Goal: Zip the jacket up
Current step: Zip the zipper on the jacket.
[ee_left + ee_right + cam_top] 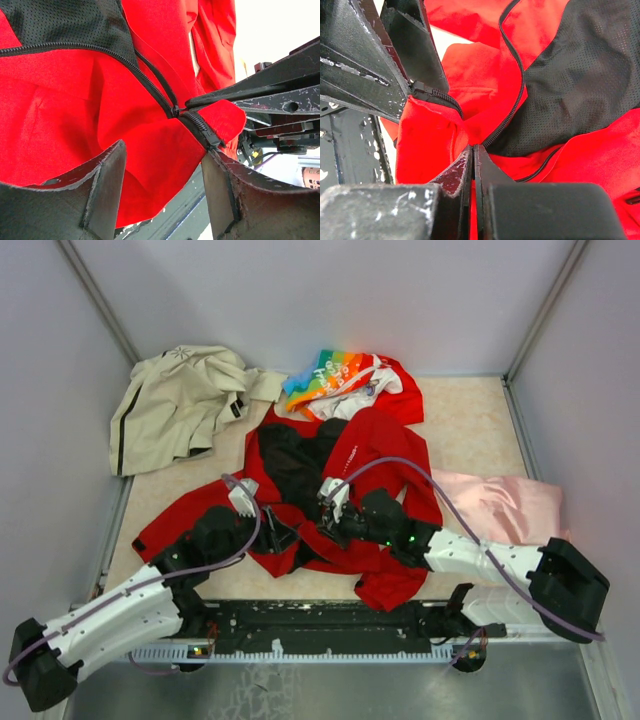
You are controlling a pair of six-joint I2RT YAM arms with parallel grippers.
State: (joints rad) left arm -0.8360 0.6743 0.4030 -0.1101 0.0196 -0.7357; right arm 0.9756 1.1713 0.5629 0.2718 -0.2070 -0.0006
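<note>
Your left arm (110, 615) and right arm (480, 558) have white shells with black joints. A purple cable (432, 483) loops along each. Your black fingers (100, 197) are scuffed and chipped. Green lights (410, 538) glow near the right wrist.

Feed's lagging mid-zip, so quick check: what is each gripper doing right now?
Left gripper: open, gripping nothing of the jacket.
Right gripper: shut on the zipper slider.

On the table (470, 420) lie the jacket (385, 445), beige jacket (175, 405), rainbow garment (330, 375), pink cloth (500, 505).
</note>
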